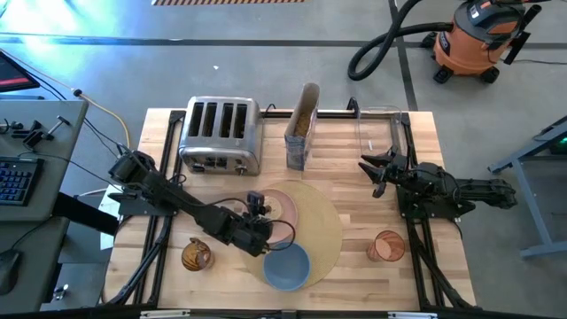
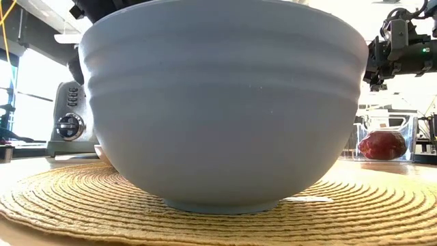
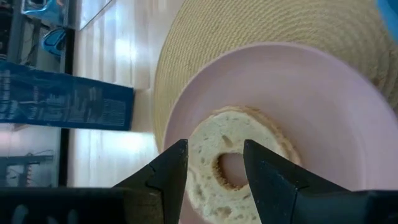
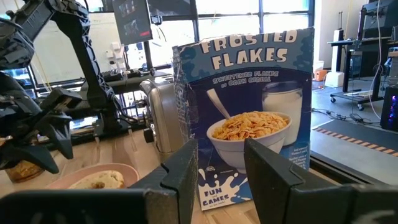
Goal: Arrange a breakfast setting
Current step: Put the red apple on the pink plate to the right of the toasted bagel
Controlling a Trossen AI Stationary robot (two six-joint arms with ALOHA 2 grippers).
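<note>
A round tan placemat (image 1: 323,221) lies at the table's middle. On it stand a pink plate (image 1: 285,206) and, nearer the front edge, a blue bowl (image 1: 286,266) that fills the low view (image 2: 225,102). A tan bagel half (image 3: 211,134) lies cut side up on the plate (image 3: 311,93). My left gripper (image 3: 214,165) is open just above the bagel, a finger on either side of its hole. An empty amber glass cup sits at the front right (image 1: 387,245). My right gripper (image 4: 221,168) is open and empty at the right, facing the cereal box. No spoon shows.
A steel four-slot toaster (image 1: 220,135) stands at the back left. A blue cereal box (image 4: 249,112) with its top open (image 1: 301,137) stands beside it, and a clear bin (image 1: 379,133) farther right. A brown round thing (image 1: 197,255) lies at the front left.
</note>
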